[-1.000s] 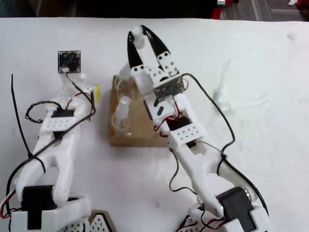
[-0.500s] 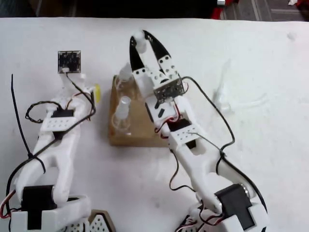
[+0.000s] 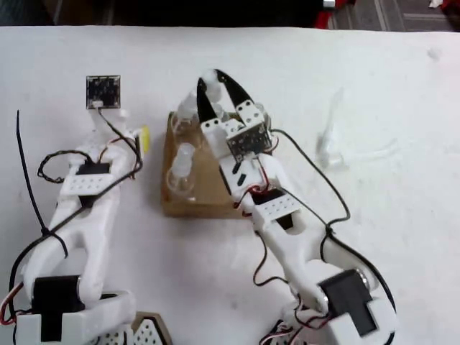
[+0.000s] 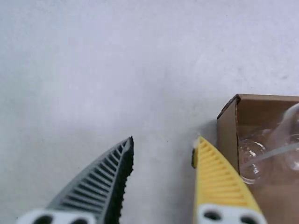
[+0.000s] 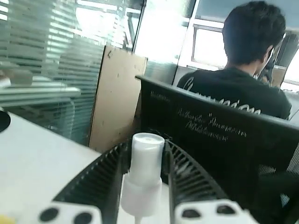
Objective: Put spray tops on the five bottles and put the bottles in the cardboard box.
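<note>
High view, cardboard box [image 3: 188, 205]: you find it between the two arms, open side up.
High view, boxed bottles: three clear bottles stand inside with white tops on, one at each far corner [image 3: 185, 108] and one nearer the middle [image 3: 180, 167].
High view, right gripper [image 3: 213, 83]: it sits over the far edge of the box, its black jaws closed on a white spray top [image 3: 206, 80].
High view, loose stock: faint clear items [image 3: 329, 144] lie on the table well to the right. They are probably uncapped bottles, but you cannot count them.
High view, left arm [image 3: 92, 180]: it rests beside the box.
Left wrist view, left gripper [image 4: 164, 140]: the grey and yellow jaws are spread, with nothing between them, over bare table just beside the box corner [image 4: 228, 122].
Left wrist view, box contents: one clear bottle [image 4: 252, 161] shows inside.
Right wrist view, spray top [image 5: 144, 172]: it is upright and pinched between the ribbed jaws.
Progress, judged: three of five look finished. You have a top in hand with a bottle already under it, to go in the box. The rest are to be capped and boxed.
</note>
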Action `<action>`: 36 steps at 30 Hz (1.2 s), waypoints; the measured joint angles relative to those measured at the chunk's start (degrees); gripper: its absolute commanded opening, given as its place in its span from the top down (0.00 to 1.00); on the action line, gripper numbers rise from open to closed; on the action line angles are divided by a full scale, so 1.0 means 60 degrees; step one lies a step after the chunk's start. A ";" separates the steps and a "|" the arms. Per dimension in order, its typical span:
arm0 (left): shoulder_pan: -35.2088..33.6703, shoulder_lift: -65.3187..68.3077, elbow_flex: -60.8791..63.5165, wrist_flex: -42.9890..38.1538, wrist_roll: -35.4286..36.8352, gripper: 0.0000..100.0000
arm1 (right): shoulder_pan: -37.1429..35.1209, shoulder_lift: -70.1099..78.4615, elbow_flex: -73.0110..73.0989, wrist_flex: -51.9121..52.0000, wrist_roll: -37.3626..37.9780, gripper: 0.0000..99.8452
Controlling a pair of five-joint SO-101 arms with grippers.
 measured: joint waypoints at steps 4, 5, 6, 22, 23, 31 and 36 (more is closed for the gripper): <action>0.0000 0.0000 0.0000 0.0000 0.0000 0.80 | 0.0000 0.0821 -0.0015 0.0000 0.0000 0.98; 0.0000 0.0000 0.0000 0.0000 0.0000 0.80 | 0.0000 0.1011 -0.0029 0.0000 0.0000 0.98; 0.0000 0.0000 0.0000 0.0000 0.0000 0.80 | 0.0000 0.1201 -0.0117 0.0000 0.0000 0.98; 0.0000 0.0000 0.0000 0.0000 0.0000 0.80 | 0.0015 0.1465 -0.0234 0.0000 0.0000 0.90; 0.0000 0.0000 0.0000 0.0000 0.0000 0.80 | 0.0015 0.1465 -0.0234 0.0000 0.0000 0.88; 0.0000 0.0000 0.0000 0.0000 0.0000 0.80 | 0.0015 0.1465 -0.0234 0.0000 0.0000 0.87; 0.0000 0.0000 0.0000 0.0000 0.0000 0.80 | 0.0015 0.1465 -0.0234 0.0000 0.0000 0.87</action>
